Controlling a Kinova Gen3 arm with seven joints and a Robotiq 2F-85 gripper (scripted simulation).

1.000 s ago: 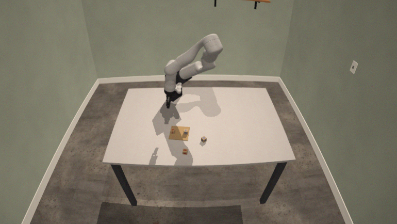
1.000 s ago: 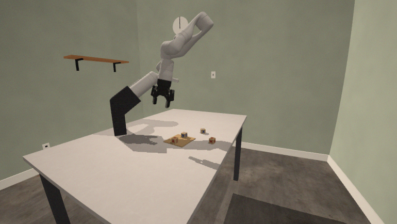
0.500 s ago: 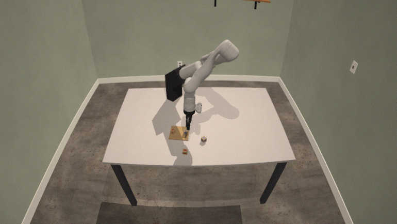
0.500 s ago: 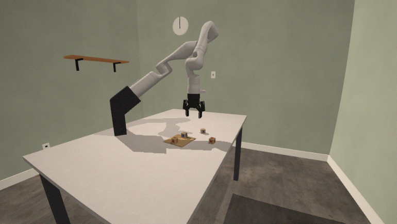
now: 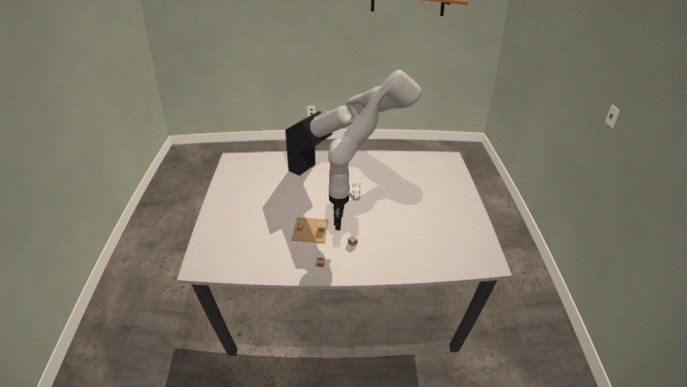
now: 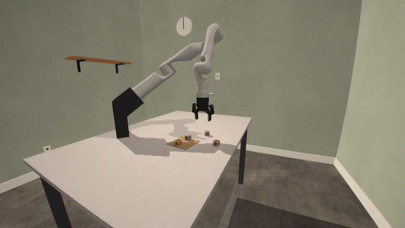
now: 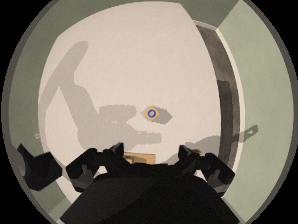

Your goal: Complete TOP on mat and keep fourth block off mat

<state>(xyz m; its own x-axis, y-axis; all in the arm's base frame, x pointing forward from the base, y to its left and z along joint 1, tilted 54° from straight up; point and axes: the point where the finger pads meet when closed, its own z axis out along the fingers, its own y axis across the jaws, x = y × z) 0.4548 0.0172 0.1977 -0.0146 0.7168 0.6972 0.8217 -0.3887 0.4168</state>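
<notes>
A tan mat [image 5: 308, 235] [image 6: 184, 146] lies on the white table [image 5: 423, 230] [image 6: 119, 175]. On it stand a block with a red letter [image 5: 299, 226] [image 6: 178, 142] and a block with a blue letter [image 5: 320, 230] [image 6: 187, 137]. Off the mat lie a blue-lettered block [image 5: 352, 241] [image 6: 206, 132] [image 7: 152, 113] and a red-lettered block [image 5: 319, 261] [image 6: 216, 142]. My gripper [image 5: 337, 225] [image 6: 202, 117] [image 7: 151, 150] is open and empty. It hangs well above the table, just beside the mat and near the blue-lettered loose block. The wrist view shows only a sliver of the mat [image 7: 141, 157].
The arm's black base [image 5: 301, 144] [image 6: 122, 113] stands at the table's back edge. The red-lettered loose block lies near the table's front edge in the top view. A wall shelf [image 6: 96, 60] hangs far off.
</notes>
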